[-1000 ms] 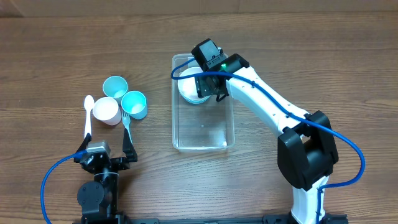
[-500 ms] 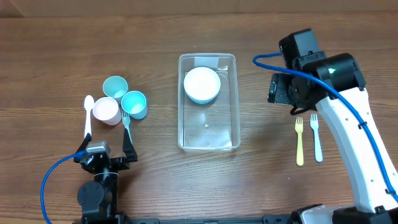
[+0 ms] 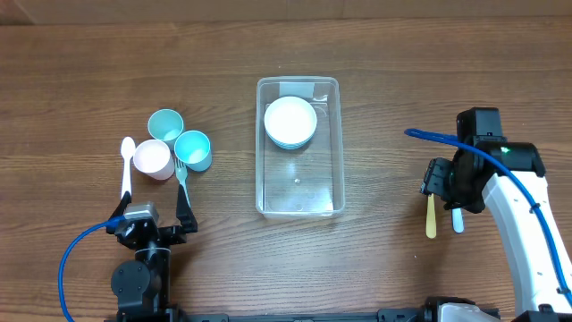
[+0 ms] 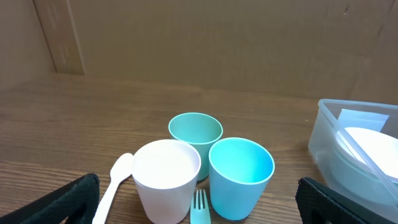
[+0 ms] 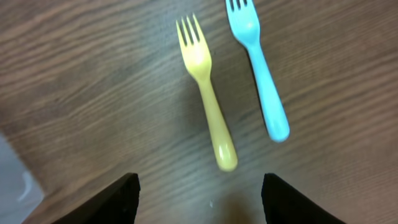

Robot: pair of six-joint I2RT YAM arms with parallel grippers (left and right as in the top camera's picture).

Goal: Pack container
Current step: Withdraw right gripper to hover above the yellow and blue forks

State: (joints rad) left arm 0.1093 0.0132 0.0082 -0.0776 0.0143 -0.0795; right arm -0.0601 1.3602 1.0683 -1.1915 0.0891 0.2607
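One container (image 3: pixel 299 183) is sitting in the middle of the table (image 3: pixel 402 63), clear and rectangular, with its long sides running away from the arms. In its far end one white bowl (image 3: pixel 290 120) is resting, and a teal edge is showing beneath it, so there seem to be two bowls stacked; the rest of the tub is lying bare. Three cups are standing bunched together left of the container and well apart from it: one teal cup (image 4: pixel 195 130), one white cup (image 4: pixel 165 177) and one blue cup (image 4: pixel 241 171). One white spoon (image 4: pixel 115 180) is lying just beside the white cup, and one small blue fork (image 4: pixel 199 208) is lying in front of the cups, between the white one and the blue one. The left gripper (image 3: pixel 150 216) is sitting near the table's front edge, facing these cups with its jaws spread wide and nothing between them. Two more forks are lying side by side to the right of the container, one yellow fork (image 5: pixel 208 99) and one light blue fork (image 5: pixel 261 74), with their tines pointing away from the wrist camera. The right gripper (image 5: pixel 200 186) is hovering over their handle ends with its jaws standing apart and gripping nothing, and from overhead it is covering the forks' tines.
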